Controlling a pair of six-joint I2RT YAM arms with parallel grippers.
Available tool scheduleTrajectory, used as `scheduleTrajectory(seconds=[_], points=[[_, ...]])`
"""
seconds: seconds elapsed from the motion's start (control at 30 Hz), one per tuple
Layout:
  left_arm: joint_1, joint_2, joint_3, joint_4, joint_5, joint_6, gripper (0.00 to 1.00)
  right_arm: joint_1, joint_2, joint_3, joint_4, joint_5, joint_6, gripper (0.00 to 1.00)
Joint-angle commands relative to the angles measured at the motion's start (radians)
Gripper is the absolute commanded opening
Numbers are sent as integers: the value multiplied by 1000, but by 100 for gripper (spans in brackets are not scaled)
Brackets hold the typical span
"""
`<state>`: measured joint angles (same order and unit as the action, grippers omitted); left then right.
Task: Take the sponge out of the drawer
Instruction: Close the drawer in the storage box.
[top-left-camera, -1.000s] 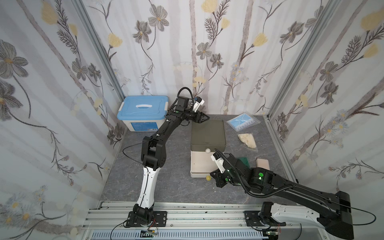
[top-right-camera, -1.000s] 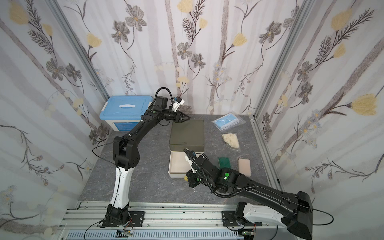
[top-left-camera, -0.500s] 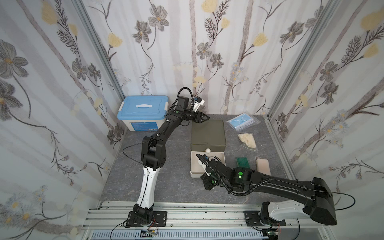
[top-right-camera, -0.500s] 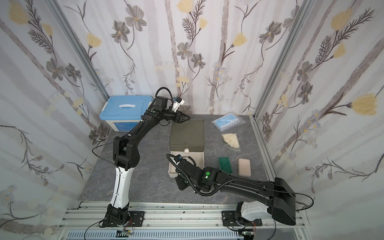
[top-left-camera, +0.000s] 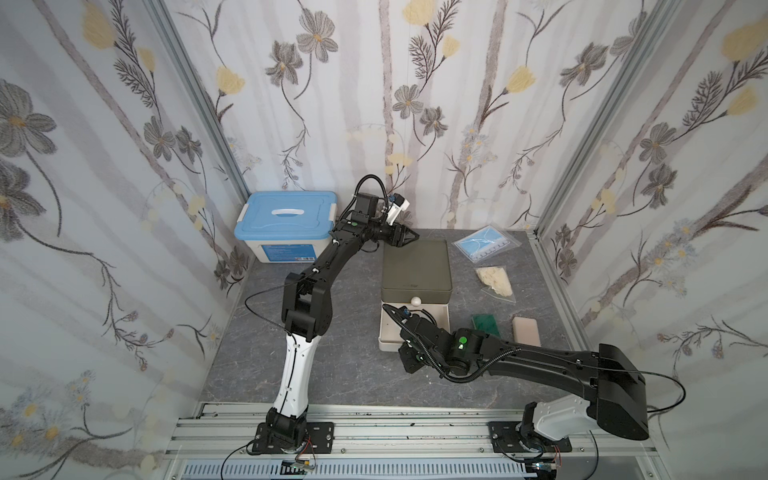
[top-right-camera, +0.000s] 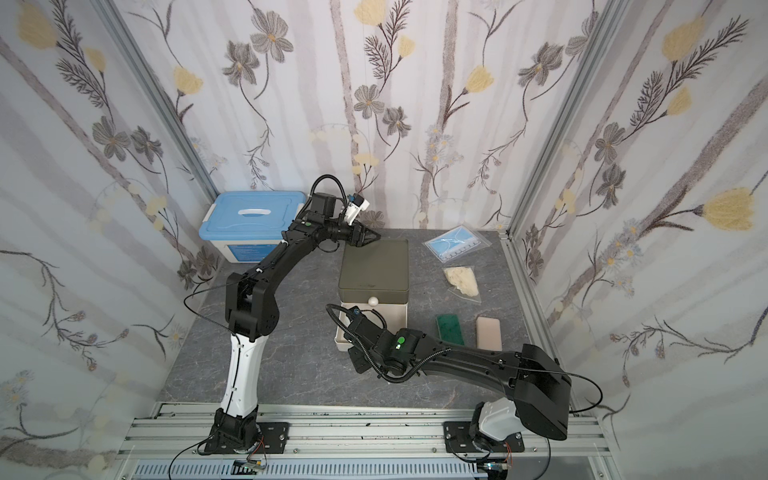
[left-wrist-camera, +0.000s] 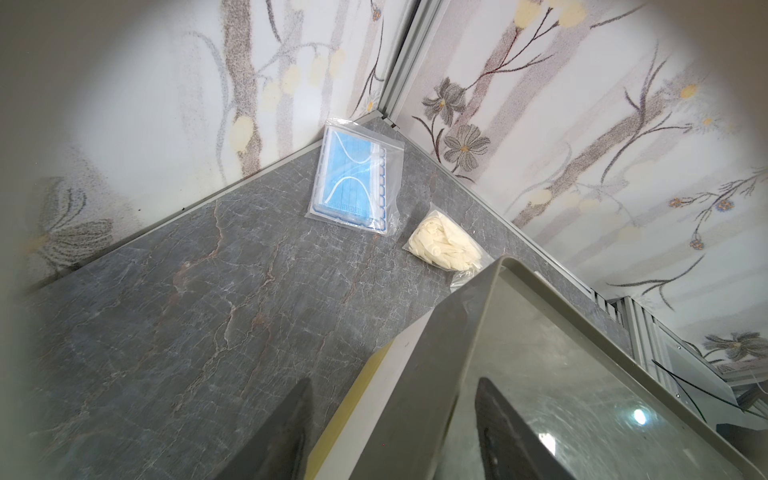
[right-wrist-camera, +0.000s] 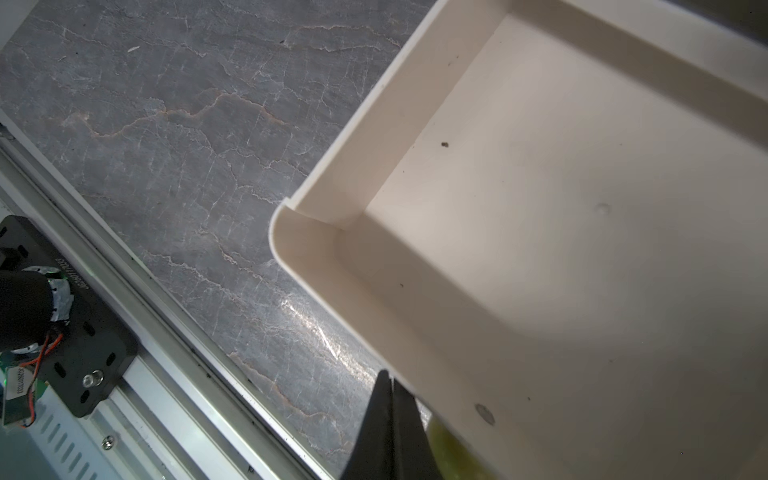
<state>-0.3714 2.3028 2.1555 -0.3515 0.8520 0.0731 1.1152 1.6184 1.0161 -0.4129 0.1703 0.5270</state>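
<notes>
Lying on the surface (top-left-camera: 353, 374) near the clenched, empty right hand (right-wrist-camera: 388, 395), the green sponge (top-left-camera: 485, 323) is already out of the empty drawer (right-wrist-camera: 291, 232); the cabinet (top-left-camera: 417, 266) is next to the open left hand (top-left-camera: 409, 237).

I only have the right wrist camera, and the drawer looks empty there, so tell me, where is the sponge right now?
Observer: The green sponge lies flat on the table, on the right arm's side of the open drawer, apart from it.
Operator: Anything next to it?
Observer: A beige block lies beside it, farther from the drawer, not touching.
Operator: And the left tool?
Observer: The left tool is at the back corner of the cabinet, open.
</notes>
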Motion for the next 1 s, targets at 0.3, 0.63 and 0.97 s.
scheduleTrajectory(seconds=[0.3, 0.63, 0.97], points=[[-3, 0, -32, -93, -14, 9, 63, -70, 76, 69, -63, 204, -116, 0], [1, -10, -36, -131, -19, 37, 63, -105, 136, 108, -6, 308, -227, 0], [6, -21, -34, -175, -23, 65, 63, -125, 222, 172, 60, 356, -323, 0]])
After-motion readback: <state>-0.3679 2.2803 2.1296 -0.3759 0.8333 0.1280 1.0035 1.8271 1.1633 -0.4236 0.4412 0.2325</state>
